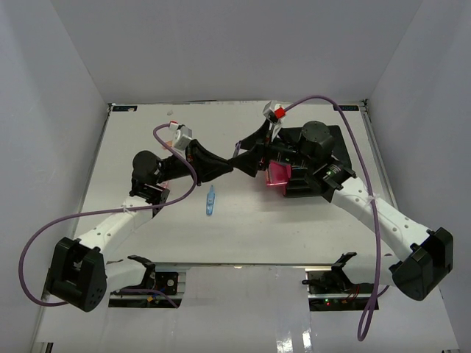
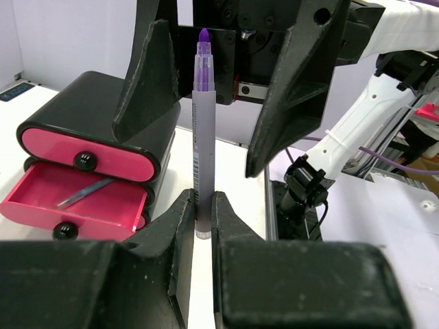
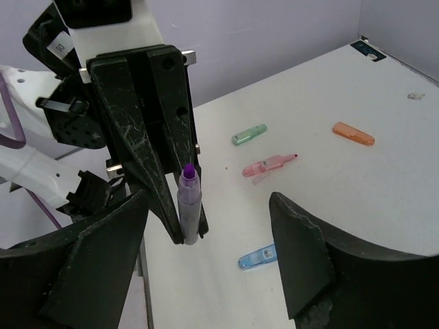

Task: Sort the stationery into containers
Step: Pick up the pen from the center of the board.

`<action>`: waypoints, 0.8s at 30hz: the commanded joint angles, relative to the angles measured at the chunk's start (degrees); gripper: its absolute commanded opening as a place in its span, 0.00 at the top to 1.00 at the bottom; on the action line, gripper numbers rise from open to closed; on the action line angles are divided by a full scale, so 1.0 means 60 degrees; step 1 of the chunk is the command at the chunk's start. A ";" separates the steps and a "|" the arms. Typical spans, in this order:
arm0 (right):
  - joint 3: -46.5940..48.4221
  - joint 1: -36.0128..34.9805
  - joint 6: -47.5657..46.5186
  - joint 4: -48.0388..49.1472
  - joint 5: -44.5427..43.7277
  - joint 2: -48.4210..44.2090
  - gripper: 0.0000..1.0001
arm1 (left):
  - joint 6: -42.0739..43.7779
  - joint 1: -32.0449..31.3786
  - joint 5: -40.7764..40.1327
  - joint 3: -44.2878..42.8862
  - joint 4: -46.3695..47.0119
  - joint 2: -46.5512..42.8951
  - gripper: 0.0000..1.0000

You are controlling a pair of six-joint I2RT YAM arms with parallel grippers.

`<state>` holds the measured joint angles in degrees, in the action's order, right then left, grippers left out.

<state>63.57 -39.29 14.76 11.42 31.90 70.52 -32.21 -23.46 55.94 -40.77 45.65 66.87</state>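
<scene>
Left wrist view: the left fingers [image 2: 171, 229] are clamped on the lower end of a grey pen [image 2: 203, 137], which stands upright with its purple tip up, in the air beside the cabinet [image 2: 75, 103].
Right fingers [image 2: 288, 89]: apart, one on each side of the pen's upper half, with a gap showing on both sides.
Cabinet: black and boxy; the top pink drawer [image 2: 103, 152] is shut and the open drawer [image 2: 41, 188] below it is pulled out.
Open drawer: a thin grey-blue pen [image 2: 86, 193] lies slantwise inside.
Top view: both arms meet just beside the cabinet, on the side where the drawer opens; a light-blue piece [image 1: 211, 200] lies on the table [image 1: 147, 235] near that same side.
Right wrist view: a green cap [image 3: 249, 135], a pink piece [image 3: 267, 164] and an orange cap [image 3: 353, 133] lie on the table — each apart from the others.
</scene>
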 commanded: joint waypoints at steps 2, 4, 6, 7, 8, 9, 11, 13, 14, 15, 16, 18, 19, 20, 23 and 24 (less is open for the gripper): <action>0.0259 -0.0117 0.0147 0.1114 0.0205 0.0053 0.26 | -0.0345 -0.0118 -0.0036 0.0130 0.0829 -0.0042 1.00; 0.0303 -0.0176 0.0147 0.1129 0.0293 0.0126 0.30 | -0.0360 -0.0118 -0.0110 0.0160 0.0844 -0.0100 1.00; 0.0289 -0.0234 0.0161 0.1202 0.0323 0.0199 0.31 | -0.0374 -0.0132 -0.0183 0.0160 0.0888 -0.0100 1.00; 0.0289 -0.0249 0.0161 0.1231 0.0323 0.0214 0.32 | -0.0418 -0.0132 -0.0212 0.0160 0.0917 -0.0100 1.00; 0.0274 -0.0263 0.0161 0.1246 0.0337 0.0243 0.33 | -0.0447 -0.0147 -0.0241 0.0160 0.1004 -0.0100 1.00; 0.0274 -0.0293 0.0161 0.1304 0.0338 0.0258 0.33 | -0.0477 -0.0147 -0.0271 0.0160 0.1049 -0.0100 1.00; 0.0216 -0.0322 0.0161 0.1363 0.0352 0.0273 0.34 | -0.0535 -0.0162 -0.0315 0.0174 0.1136 -0.0086 1.00; 0.0157 -0.0351 0.0176 0.1451 0.0367 0.0287 0.36 | -0.0579 -0.0162 -0.0359 0.0160 0.1181 -0.0071 1.00; 0.0157 -0.0366 0.0176 0.1451 0.0396 0.0287 0.37 | -0.0609 -0.0176 -0.0388 0.0160 0.1239 -0.0056 1.00; 0.0142 -0.0381 0.0176 0.1466 0.0411 0.0302 0.38 | -0.0623 -0.0176 -0.0388 0.0160 0.1254 -0.0056 1.00; 0.0128 -0.0395 0.0190 0.1495 0.0425 0.0317 0.40 | -0.0638 -0.0191 -0.0417 0.0160 0.1283 -0.0042 1.00; 0.0084 -0.0410 0.0191 0.1597 0.0440 0.0302 0.42 | -0.0711 -0.0206 -0.0403 0.0175 0.1371 -0.0013 1.00; 0.0026 -0.0425 0.0205 0.1656 0.0440 0.0317 0.46 | -0.0726 -0.0235 -0.0388 0.0175 0.1415 0.0017 1.00; 0.0010 -0.0425 0.0205 0.1700 0.0455 0.0317 0.47 | -0.0755 -0.0235 -0.0388 0.0189 0.1473 0.0031 1.00; -0.0048 -0.0425 0.0278 0.1904 0.0498 0.0302 0.50 | -0.0988 -0.0264 -0.0491 0.0306 0.1809 0.0017 1.00; -0.0106 -0.0439 0.0308 0.1949 0.0513 0.0317 0.50 | -0.1048 -0.0264 -0.0534 0.0335 0.1927 0.0046 1.00</action>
<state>63.37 -41.43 16.10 18.61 33.91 72.38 -36.97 -24.73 53.80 -39.77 53.41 67.18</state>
